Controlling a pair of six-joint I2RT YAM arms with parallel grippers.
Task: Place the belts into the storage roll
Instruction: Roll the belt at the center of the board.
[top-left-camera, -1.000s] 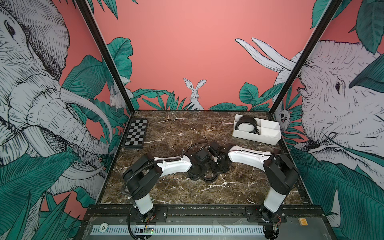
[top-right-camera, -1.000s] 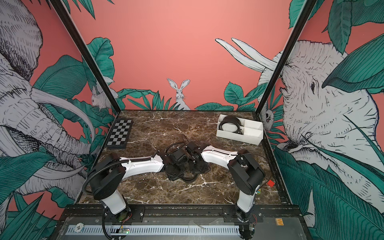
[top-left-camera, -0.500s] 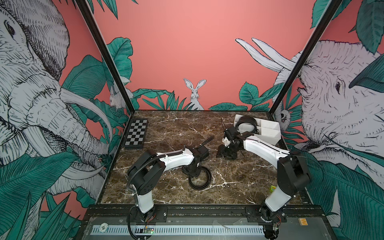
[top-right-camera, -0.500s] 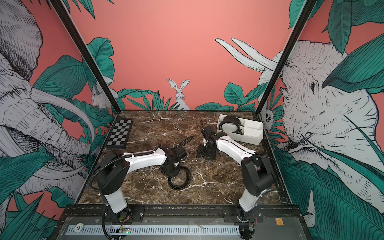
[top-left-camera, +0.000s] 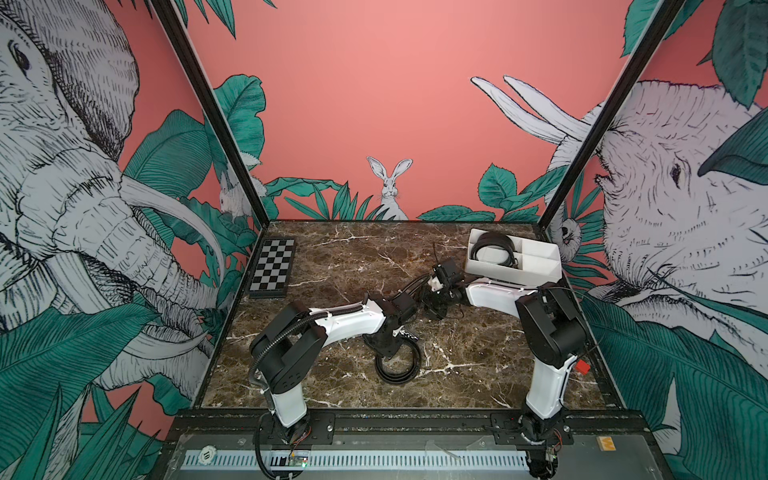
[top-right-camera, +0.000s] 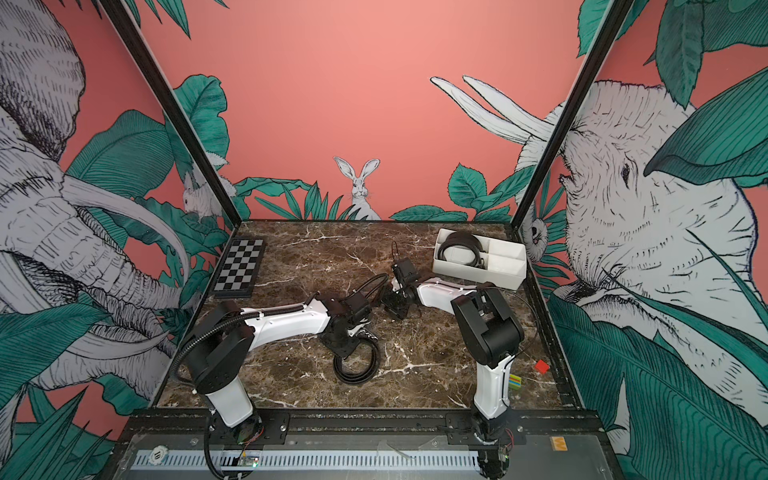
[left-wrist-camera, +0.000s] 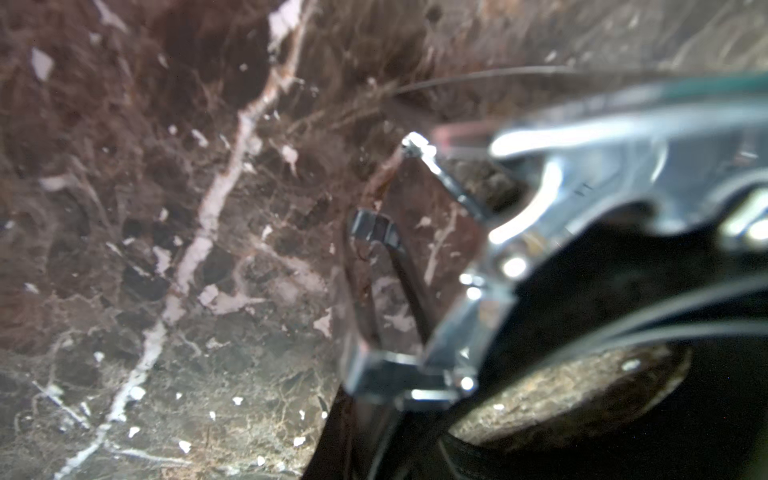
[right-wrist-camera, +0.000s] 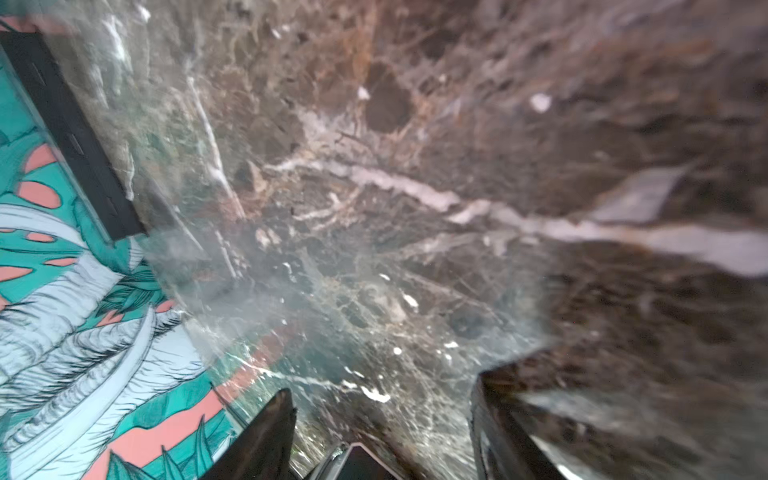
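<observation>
**Left hand** (top-left-camera: 388, 348): clenched on the coiled belt (top-left-camera: 398, 368), gripping the upper edge of the coil low over the table (top-left-camera: 478, 374). The rest of the coil lies flat on the marble, near the middle of the table and toward its front. In the left wrist view the silver buckle (left-wrist-camera: 453, 299) sits close to the lens and is blurred, with black strap beside it. The fingers themselves cannot be made out there.

**Right hand** (top-left-camera: 435, 308): released. In the right wrist view its two dark fingers (right-wrist-camera: 266, 432) stand apart with only bare marble between them. The hand points down at the table, just beyond the left hand and apart from the coil.

**Storage roll** (top-left-camera: 515, 275): a white divided tray at the far right of the table, just behind the right forearm. A second belt (top-left-camera: 492, 250) lies coiled in the end compartment nearer the table's middle.

**Checkered board** (top-left-camera: 272, 268): at the far left edge, well apart from both hands.

**Red block** (top-left-camera: 582, 366): at the right edge, beside the right arm.
</observation>
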